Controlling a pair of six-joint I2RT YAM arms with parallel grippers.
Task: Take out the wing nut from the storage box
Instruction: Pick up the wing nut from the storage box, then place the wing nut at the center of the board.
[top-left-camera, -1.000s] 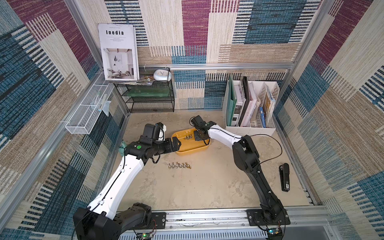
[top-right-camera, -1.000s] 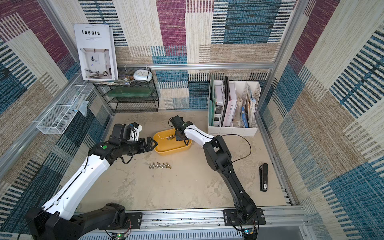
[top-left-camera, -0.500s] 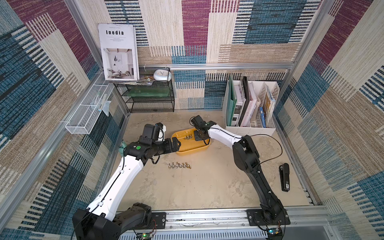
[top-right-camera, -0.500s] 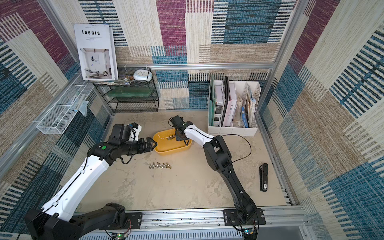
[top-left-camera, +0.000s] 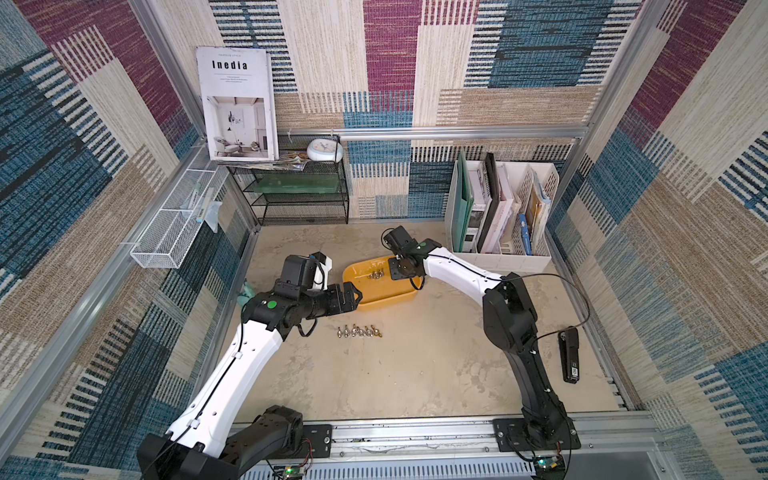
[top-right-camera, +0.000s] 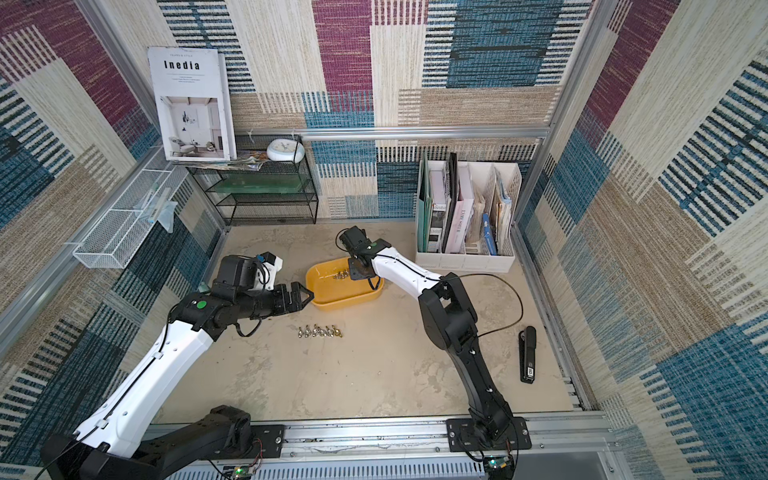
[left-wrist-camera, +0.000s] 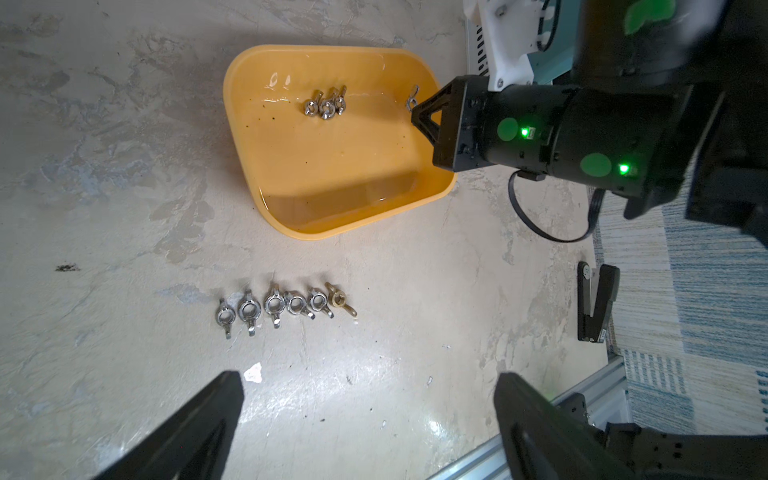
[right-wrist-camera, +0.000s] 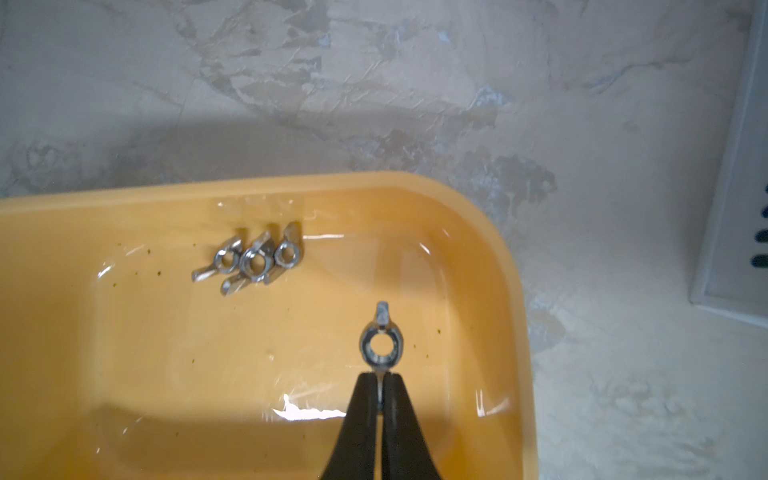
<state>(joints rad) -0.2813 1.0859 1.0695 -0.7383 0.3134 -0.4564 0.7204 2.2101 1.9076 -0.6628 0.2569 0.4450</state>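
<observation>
In a top view the right gripper (top-left-camera: 398, 272) rises over the yellow storage box (top-left-camera: 386, 296) while the left gripper (top-left-camera: 354, 296) hovers near it, likely keeping clear. Left wrist view: its jaws stand wide apart above 6 nuts (left-wrist-camera: 286, 306) rowed on the table (left-wrist-camera: 124, 208). Right wrist view: jaws pinched on 1 wing of the silvery, ring-bodied wing nut (right-wrist-camera: 381, 348), lifted over the box floor.

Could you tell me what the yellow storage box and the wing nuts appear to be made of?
The storage box looks like glossy moulded plastic: uniform yellow, rounded corners, bright highlights. The wing nuts in it look like shiny silver metal, probably plated steel; the golden nut ending the row outside may be brass.
</observation>
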